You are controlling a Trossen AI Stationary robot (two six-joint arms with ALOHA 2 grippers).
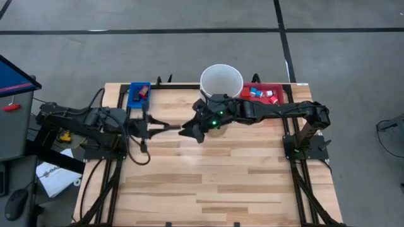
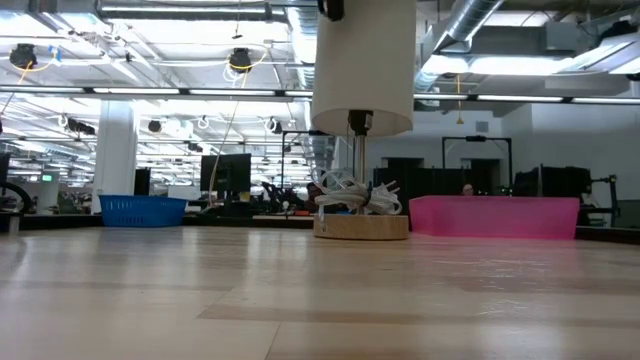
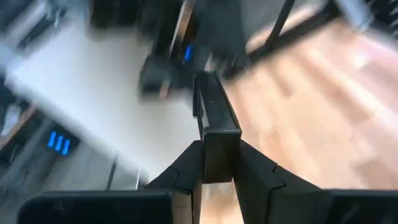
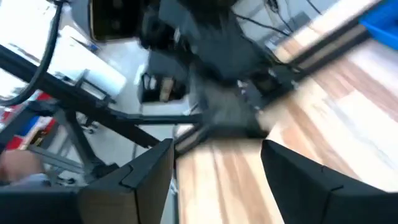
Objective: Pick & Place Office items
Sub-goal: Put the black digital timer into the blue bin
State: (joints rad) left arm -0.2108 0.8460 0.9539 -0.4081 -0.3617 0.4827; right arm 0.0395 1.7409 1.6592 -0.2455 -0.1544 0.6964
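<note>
My left gripper [image 1: 178, 128] [image 3: 219, 163] reaches from the table's left toward its middle, shut on a flat black rectangle [image 3: 211, 106] that sticks out past the fingertips. My right gripper [image 1: 191, 131] [image 4: 217, 155] comes from the right, open, and faces the left one at the rectangle's free end; I cannot tell whether it touches it. Both hang above the table, out of the low view. More items lie in the blue tray [image 1: 139, 94] and the red tray [image 1: 265, 94]: a red bit [image 1: 144, 92] and blue-white bits [image 1: 257, 93]. My left gripper pinches the black rectangle's near end [image 3: 219, 142] between its two fingers. The fingers lie along the rectangle, coming level from the table's left. The rectangle is lifted clear of the table, and its free end [image 3: 204, 81] points toward my right gripper.
A tall white cylinder [image 1: 221, 79] [image 2: 362, 65] stands on a round wooden base [image 2: 360, 226] at the far middle, just behind my right gripper. The blue tray [image 2: 140, 210] and the red tray [image 2: 495, 216] sit on the far edge. The near half of the table [image 1: 208, 189] is bare wood.
</note>
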